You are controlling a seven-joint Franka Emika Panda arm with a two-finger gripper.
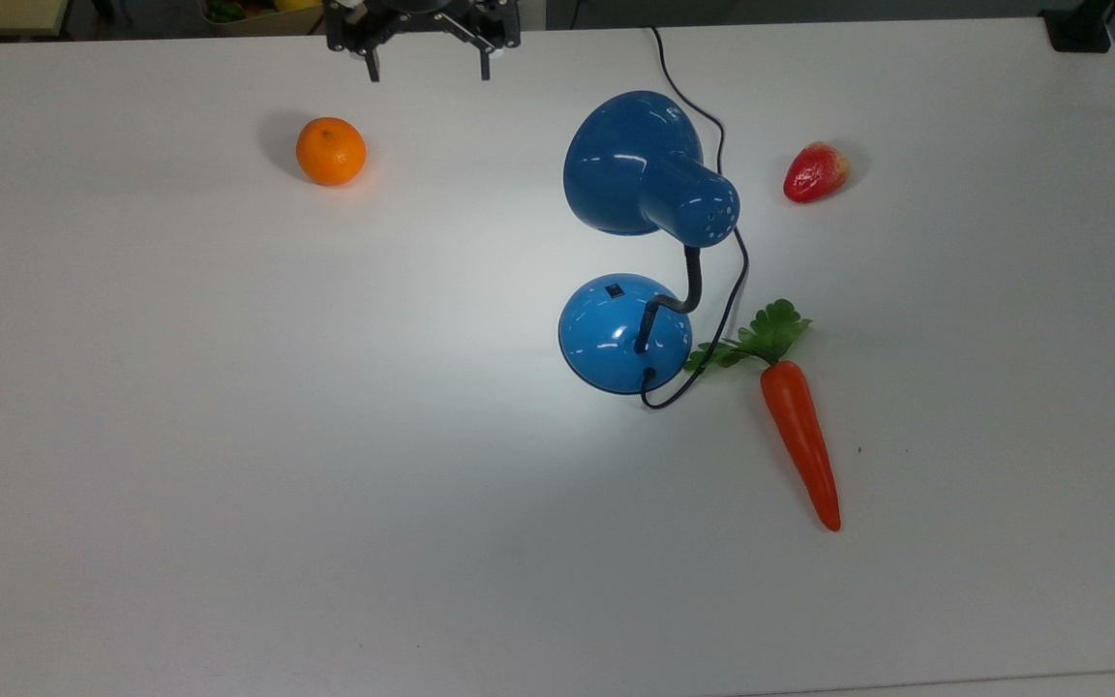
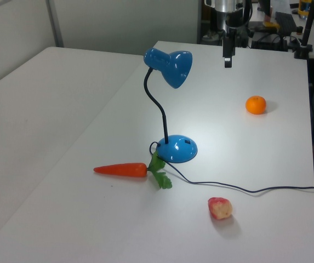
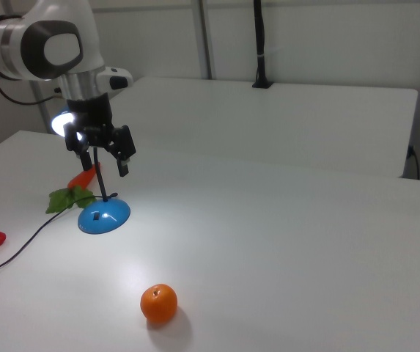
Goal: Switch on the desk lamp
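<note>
The desk lamp (image 1: 640, 242) stands on the white bench (image 1: 228, 436), and everything else is placed from it. Its round, domed base (image 1: 624, 332) is glossy blue with a small black switch (image 1: 613, 288) on the side facing the top view's upper edge. A thin black gooseneck (image 2: 158, 107) rises from the base, nearly upright, then bends over to carry the shade (image 2: 170, 67). The shade is a glossy blue dome; its mouth opens down and away from the carrot (image 1: 802, 440), toward the orange (image 1: 330, 151), and a bright pool of light lies on the bench beside the base. In the right view the glare hides most of the shade behind the arm.

A black cord (image 1: 712, 319) leaves the base's rear and loops past the carrot's green leaves (image 1: 759, 339), which lie just beside the base. A red strawberry (image 1: 815, 171) sits well apart from the lamp on the carrot's side.

The pincer (image 1: 427, 68) hangs above the bench beyond the shade, between lamp and orange, released with its fingers spread wide and holding nothing; the top view's edge cuts off its upper part.
</note>
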